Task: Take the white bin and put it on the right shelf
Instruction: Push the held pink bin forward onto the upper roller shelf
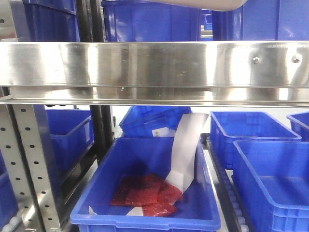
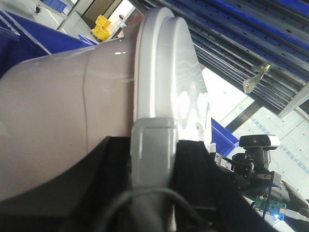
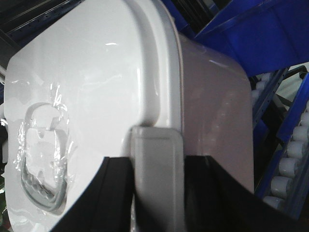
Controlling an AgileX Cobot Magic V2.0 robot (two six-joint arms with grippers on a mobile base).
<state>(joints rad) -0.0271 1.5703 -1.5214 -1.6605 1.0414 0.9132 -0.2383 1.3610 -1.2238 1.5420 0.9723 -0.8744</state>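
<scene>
Exterior front-facing view gives you only a pale sliver of the white bin. It sits at the top edge, above the broad steel rail of the right shelf and right of the rail's middle. Blue crates stand just behind the rail.

Your left gripper is closed narrow on one end of the bin, with its dark fingers either side of the grey end clip. Your right gripper clamps the opposite clip the same way, with the lid handle just beside it.

The bin hangs off any surface between your two arms, and neither arm is nearer. Its long axis runs across you, slanted to the rail, one short end to each hand. Whether the lid faces straight up cannot be told from these views. The coming move likely turns on the bin's underside clearing the rail's top edge and those crates.
</scene>
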